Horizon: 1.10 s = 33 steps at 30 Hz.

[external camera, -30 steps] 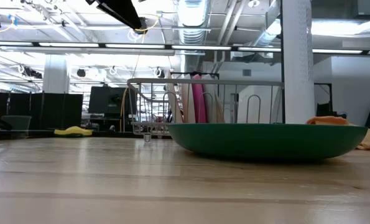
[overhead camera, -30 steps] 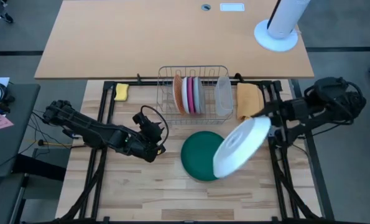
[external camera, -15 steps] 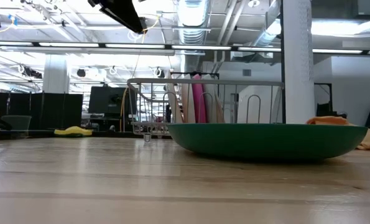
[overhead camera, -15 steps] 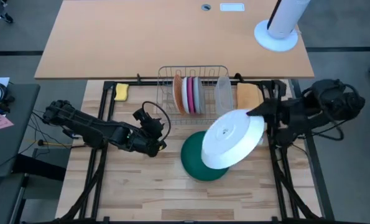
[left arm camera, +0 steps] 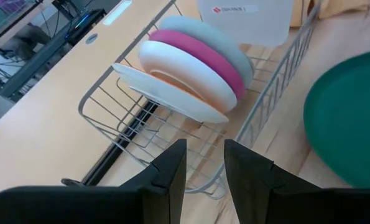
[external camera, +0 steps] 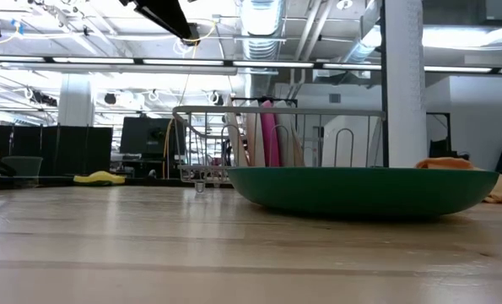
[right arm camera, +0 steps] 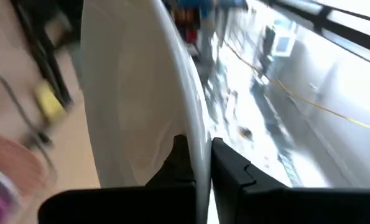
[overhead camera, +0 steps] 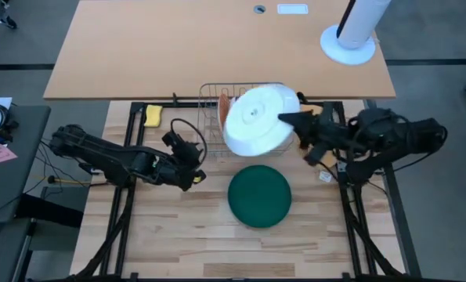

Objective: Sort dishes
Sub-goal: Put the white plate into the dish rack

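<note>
White plate (overhead camera: 254, 120) rim clamped between right jaws.

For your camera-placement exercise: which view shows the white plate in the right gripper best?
The high view: the white plate shows nearly whole, held at its rim by the right gripper over the dish rack. The right wrist view shows only part of it, close up, with its rim between the fingers. The low view and the left wrist view do not show it.
</note>
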{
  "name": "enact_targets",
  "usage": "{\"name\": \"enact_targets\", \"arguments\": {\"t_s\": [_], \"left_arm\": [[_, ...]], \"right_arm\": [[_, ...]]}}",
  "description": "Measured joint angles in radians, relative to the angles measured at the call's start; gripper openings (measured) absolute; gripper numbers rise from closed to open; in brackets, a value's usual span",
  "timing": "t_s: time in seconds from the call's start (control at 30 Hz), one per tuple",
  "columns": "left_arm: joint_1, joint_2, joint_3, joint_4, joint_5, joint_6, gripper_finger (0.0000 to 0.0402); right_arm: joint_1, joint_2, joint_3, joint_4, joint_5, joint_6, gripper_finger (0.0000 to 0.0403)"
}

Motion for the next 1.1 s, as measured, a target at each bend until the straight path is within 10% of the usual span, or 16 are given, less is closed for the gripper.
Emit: {"name": "enact_targets", "arguments": {"t_s": [0.53, 1.1], "left_arm": [[-0.032, -0.039, -0.026, -0.287, -0.04, -0.316, 0.0103], [0.077, -0.042, -0.316, -0.29, -0.075, -0.293, 0.0103]], "right_arm": [[-0.17, 0.346, 0.095, 0.122, 0.07, -0.459, 0.002], [-0.377, 0.647, 0.102, 0.225, 0.043, -0.713, 0.0019]]}}
